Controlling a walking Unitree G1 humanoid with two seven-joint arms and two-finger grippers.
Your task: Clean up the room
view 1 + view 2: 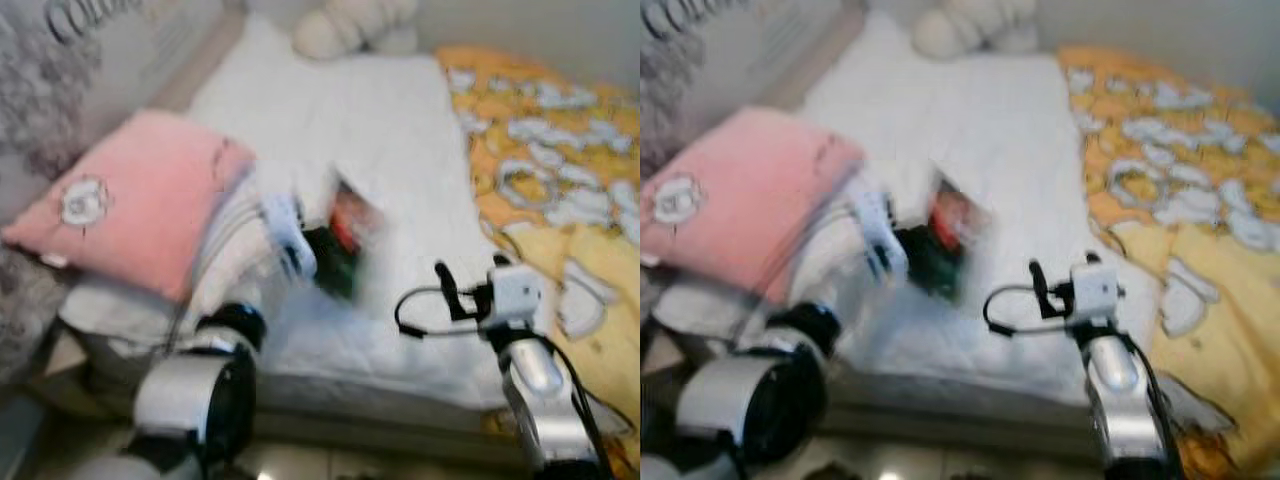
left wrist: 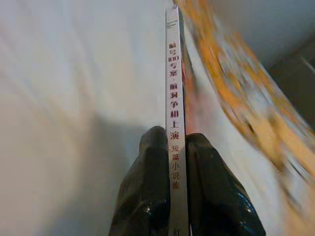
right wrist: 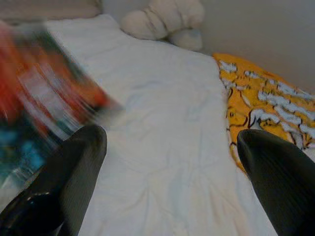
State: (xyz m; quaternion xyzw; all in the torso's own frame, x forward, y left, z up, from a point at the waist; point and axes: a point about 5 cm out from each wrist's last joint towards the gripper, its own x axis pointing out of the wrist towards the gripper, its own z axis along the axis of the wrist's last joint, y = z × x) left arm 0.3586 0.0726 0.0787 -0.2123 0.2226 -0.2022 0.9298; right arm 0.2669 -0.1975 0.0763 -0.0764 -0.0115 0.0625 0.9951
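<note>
- A bed (image 1: 380,130) with a white sheet lay ahead, with a pink pillow (image 1: 130,205) at about 9 o'clock.
- A pale plush toy (image 1: 350,25) sat at 12 o'clock at the head of the bed, and a yellow patterned blanket (image 1: 560,150) covered the bed's side from 1 to 4 o'clock.
- Both eye views were blurred.
- The left gripper (image 2: 178,147) was raised over the near part of the sheet, its two black fingers (image 2: 152,182) pressed onto a book (image 2: 173,98), one on each cover, the spine running straight out between them.
- The book was thin, with a pale spine printed in dark red characters; in the eye view its cover (image 1: 350,240) showed as a red, dark green and black smear, held above the sheet.
- The right gripper (image 3: 172,142) hung over the bed's near edge at about 4 o'clock, its fingers (image 3: 74,167) spread wide apart with nothing between them.
</note>
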